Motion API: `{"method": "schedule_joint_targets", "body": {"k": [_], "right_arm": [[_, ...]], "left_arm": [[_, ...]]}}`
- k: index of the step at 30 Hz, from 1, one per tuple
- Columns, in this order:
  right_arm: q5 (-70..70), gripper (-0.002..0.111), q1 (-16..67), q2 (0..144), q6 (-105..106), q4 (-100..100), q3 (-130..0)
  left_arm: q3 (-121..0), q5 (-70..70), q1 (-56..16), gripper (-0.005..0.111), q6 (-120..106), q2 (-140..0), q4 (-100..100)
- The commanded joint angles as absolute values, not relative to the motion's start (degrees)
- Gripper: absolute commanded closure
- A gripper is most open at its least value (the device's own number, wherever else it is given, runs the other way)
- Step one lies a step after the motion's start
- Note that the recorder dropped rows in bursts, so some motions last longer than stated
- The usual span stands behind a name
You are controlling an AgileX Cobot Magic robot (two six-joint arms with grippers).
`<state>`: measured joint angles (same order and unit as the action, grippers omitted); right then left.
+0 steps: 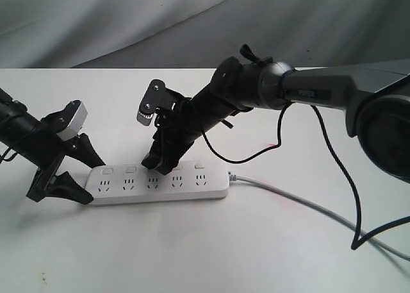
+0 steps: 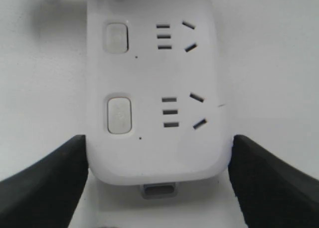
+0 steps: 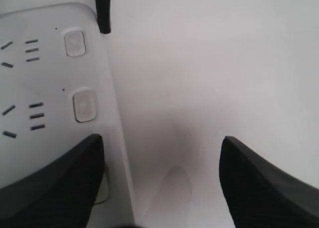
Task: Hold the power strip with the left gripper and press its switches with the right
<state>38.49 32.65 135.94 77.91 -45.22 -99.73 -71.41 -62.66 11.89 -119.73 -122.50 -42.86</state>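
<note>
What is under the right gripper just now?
One finger of the right gripper is over the power strip, the other over the table. Two switches show ahead of it; the strip under that finger is covered.

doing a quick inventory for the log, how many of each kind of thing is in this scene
power strip: 1
grey cord: 1
robot arms: 2
total: 4
</note>
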Motion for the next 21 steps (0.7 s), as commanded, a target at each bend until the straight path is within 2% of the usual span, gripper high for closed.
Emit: {"method": "schedule_joint_targets", "body": {"k": [1, 21], "right_arm": [[38.81, 0.046, 32.54, 138.22, 76.54, -35.90, -98.77], [42.63, 0.046, 32.54, 138.22, 74.63, -30.04, -98.77]], "left_arm": [[-71.67, -63.00, 11.72, 0.070, -119.96, -122.36, -43.03], [-71.67, -63.00, 11.72, 0.070, -119.96, -122.36, -43.03]]}}
